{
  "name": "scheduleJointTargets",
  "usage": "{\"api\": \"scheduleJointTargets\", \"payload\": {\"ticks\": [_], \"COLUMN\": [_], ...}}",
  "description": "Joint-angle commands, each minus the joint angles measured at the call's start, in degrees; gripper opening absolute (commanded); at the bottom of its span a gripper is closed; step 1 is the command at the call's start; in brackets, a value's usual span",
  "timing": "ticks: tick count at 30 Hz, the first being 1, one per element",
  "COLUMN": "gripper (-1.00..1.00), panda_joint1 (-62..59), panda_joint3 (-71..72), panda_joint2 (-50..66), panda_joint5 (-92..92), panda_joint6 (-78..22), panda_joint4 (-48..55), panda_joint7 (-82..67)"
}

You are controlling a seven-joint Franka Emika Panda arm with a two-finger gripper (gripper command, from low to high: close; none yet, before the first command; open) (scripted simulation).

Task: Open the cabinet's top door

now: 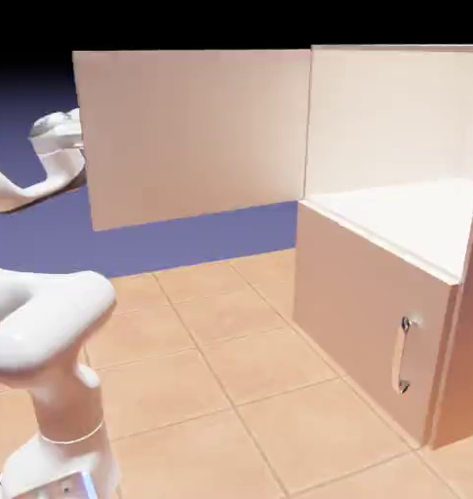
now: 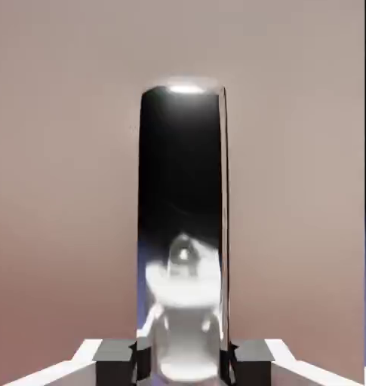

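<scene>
The cabinet [image 1: 376, 292] stands at the exterior view's right, its pale interior [image 1: 406, 210] exposed. The top door [image 1: 196, 136] is swung wide open and stretches to the left from its hinge edge. My wrist [image 1: 57, 146] shows at the door's far left edge; the fingers are hidden behind the panel there. In the hand view the door's silver bar handle [image 2: 184, 188] runs upright against the pinkish-tan panel [image 2: 65, 188]. My gripper [image 2: 184, 360] is shut on it, with a grey fingertip [image 2: 114, 358] on either side.
The lower door [image 1: 362, 292] is closed, with its small silver handle [image 1: 404, 353] facing the tiled floor [image 1: 230, 370]. My arm's white base link [image 1: 45, 331] rises at the lower left.
</scene>
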Motion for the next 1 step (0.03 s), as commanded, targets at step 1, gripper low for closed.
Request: {"api": "scheduleJointTargets", "payload": {"ticks": [1], "gripper": [-1.00], "panda_joint1": [-1.46], "panda_joint3": [0.29], "panda_joint2": [-0.05], "panda_joint5": [-0.07], "panda_joint6": [-1.41], "panda_joint4": [2.07], "panda_joint7": [-0.51]}}
